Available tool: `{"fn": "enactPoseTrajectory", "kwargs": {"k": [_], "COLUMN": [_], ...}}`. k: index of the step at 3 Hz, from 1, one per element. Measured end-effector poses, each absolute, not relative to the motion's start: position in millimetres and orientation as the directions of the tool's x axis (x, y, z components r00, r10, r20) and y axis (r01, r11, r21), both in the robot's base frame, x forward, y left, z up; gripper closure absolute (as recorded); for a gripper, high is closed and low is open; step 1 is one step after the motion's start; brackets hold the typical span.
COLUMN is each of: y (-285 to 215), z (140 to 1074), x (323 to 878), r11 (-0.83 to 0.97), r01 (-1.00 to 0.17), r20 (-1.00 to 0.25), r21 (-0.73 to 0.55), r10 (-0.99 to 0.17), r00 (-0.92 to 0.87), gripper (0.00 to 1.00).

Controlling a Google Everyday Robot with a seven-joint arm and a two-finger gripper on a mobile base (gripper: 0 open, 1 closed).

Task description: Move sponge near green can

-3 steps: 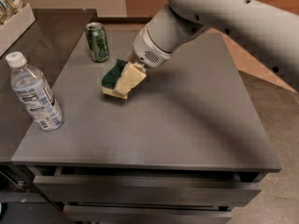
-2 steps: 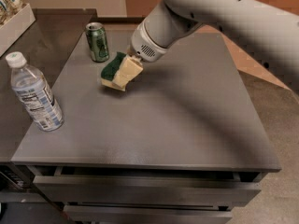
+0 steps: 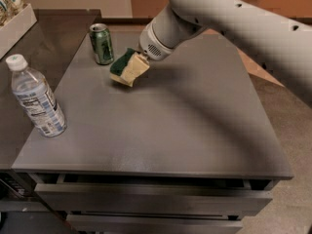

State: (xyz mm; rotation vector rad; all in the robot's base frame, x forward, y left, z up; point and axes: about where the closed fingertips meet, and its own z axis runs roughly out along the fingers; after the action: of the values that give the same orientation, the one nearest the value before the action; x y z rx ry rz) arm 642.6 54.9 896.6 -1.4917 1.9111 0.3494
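The carry step is in hand. The gripper (image 3: 141,61) is clamped on the sponge (image 3: 126,68), which hangs tilted just above the table (image 3: 170,130), close beside the green can (image 3: 102,44) but not touching it. Next, I judge, comes a short lowering and a release, without nudging the can.

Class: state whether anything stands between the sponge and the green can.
Nothing visible does: only bare tabletop lies between the sponge and the green can. The tool grips the sponge's side away from the can.
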Motion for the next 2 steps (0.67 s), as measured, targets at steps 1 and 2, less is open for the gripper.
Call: {"fn": "enactPoseTrajectory", "kwargs": {"k": [1, 2], "y": [55.6, 58.0], "z": [890.6, 883.2], "x": [660.7, 675.4], "r11": [0.326, 0.337], "r01": [-0.923, -0.920], "r20": [-0.662, -0.671], "r21": [-0.205, -0.202], "r10": [-0.740, -0.732], "r00": [-0.114, -0.121], "gripper": [1.00, 0.82]}}
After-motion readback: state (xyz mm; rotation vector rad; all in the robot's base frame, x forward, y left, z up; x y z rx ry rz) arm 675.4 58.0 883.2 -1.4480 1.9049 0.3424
